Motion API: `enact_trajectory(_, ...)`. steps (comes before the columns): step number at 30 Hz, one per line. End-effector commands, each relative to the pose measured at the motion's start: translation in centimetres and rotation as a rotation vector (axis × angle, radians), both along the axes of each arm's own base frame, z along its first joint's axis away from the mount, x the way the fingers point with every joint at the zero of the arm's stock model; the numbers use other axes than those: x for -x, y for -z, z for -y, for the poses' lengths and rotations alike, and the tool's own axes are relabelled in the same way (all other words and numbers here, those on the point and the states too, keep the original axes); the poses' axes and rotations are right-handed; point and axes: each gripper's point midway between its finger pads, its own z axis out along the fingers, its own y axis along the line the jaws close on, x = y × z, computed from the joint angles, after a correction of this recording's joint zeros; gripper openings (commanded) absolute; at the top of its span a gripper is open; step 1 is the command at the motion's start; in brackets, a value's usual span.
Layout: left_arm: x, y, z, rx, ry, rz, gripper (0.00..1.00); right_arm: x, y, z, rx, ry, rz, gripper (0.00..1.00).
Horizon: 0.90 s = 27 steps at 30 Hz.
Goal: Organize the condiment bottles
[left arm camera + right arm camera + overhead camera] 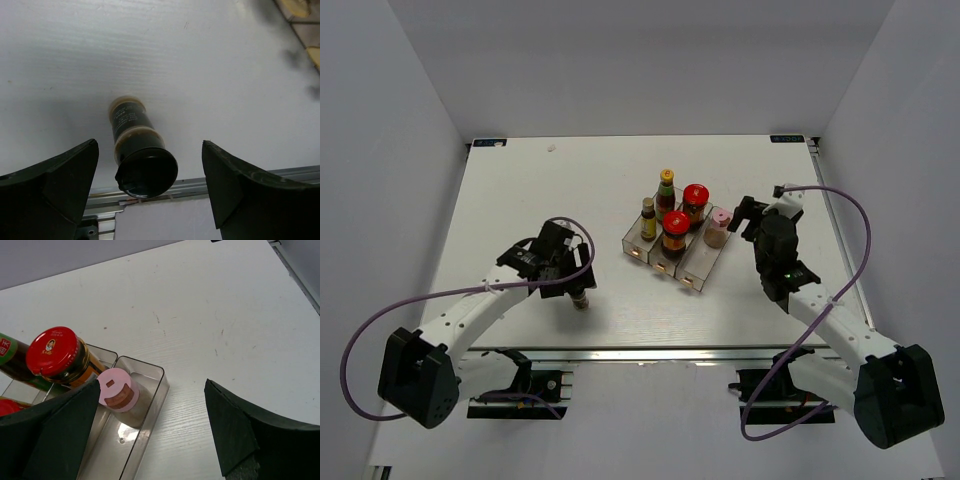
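Observation:
The dark black-capped bottle stands upright on the table near the front edge, apart from the tray. My left gripper is open just above it; in the left wrist view the bottle sits between the fingers, untouched. The clear tray holds the tall yellow-capped bottle, the small yellow-capped bottle, two red-lidded jars and the pink bottle. My right gripper is open and empty, just right of the pink bottle.
The table's metal front rail runs just in front of the black-capped bottle. The tray's right compartment has room in front of the pink bottle. White walls enclose the table on three sides.

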Motion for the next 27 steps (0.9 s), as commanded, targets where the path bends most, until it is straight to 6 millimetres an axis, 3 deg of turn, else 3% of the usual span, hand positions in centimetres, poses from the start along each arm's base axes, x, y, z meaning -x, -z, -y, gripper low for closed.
enact_trajectory(1,0.5,-0.2,-0.7,-0.068,0.015,-0.013,0.91,0.0,-0.8,1.5,0.013,0.070,0.032,0.89)
enact_trajectory(8,0.5,-0.6,-0.5,-0.135,0.029,-0.007,0.69,0.3,-1.0,1.7,0.009,0.076,0.045,0.89)
enact_trajectory(12,0.5,-1.2,0.5,-0.157,0.066,0.001,0.51,0.5,-1.2,1.9,0.009,0.081,0.052,0.89)
enact_trajectory(17,-0.3,-3.3,2.2,-0.163,0.098,0.050,0.30,0.8,-1.5,2.1,0.008,0.084,0.059,0.89)
enact_trajectory(19,-0.4,-4.5,3.6,-0.138,0.133,0.077,0.28,1.0,-1.6,2.1,0.007,0.085,0.063,0.89)
enact_trajectory(20,-1.0,-6.0,4.6,-0.109,0.146,0.116,0.26,1.1,-1.8,2.2,0.002,0.087,0.070,0.89)
enact_trajectory(23,-2.0,-9.4,8.1,-0.013,0.229,0.226,0.26,1.5,-2.1,2.6,-0.015,0.101,0.086,0.89)
enact_trajectory(27,-3.8,-12.2,13.8,0.076,0.322,0.370,0.26,2.0,-2.5,2.5,-0.049,0.093,0.102,0.89)
